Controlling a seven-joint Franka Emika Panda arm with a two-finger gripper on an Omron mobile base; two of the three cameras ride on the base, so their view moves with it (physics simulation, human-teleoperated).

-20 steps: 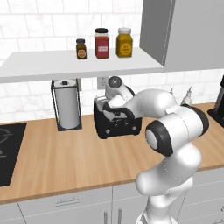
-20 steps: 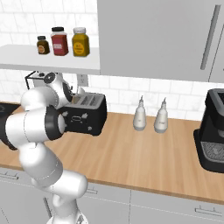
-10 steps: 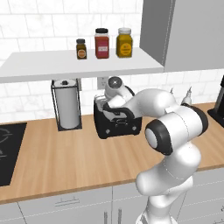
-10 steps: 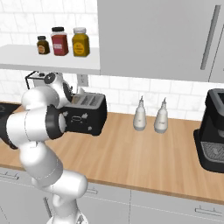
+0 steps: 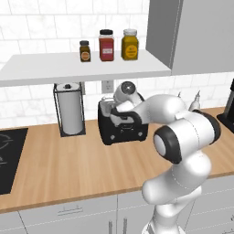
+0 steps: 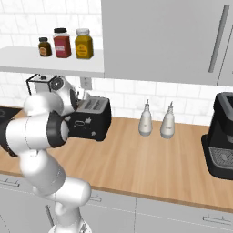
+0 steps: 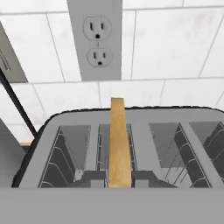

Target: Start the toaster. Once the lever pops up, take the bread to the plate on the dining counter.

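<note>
**Bread gripped edge-on above toaster slot**

Positioned over the toaster (image 5: 122, 129), at the back of the wooden counter (image 5: 68, 169) against the tiled wall. Gripper (image 7: 120, 183) pointed down at the toaster top; fingers (image 7: 94, 178) narrowed to a small gap and closed on the bread (image 7: 119, 144), one dark tip on each face of the slice. Bread seen edge-on in the hand view as a thin tan strip, upright, standing out of the second slot from the left and rising above the toaster's top surface. Remaining slots showing wire guides. Wall outlet (image 7: 96, 40) directly behind the toaster.

In the left base view, hand partly hidden behind the arm's own elbow; toaster just right of the paper towel roll (image 5: 70, 111) in its wire stand, below the shelf (image 5: 87, 67) carrying three spice jars (image 5: 106, 45). In the right base view, toaster (image 6: 91, 119) left of two white bottles (image 6: 156, 121); black coffee machine (image 6: 220, 136) at the far right of the counter.
</note>
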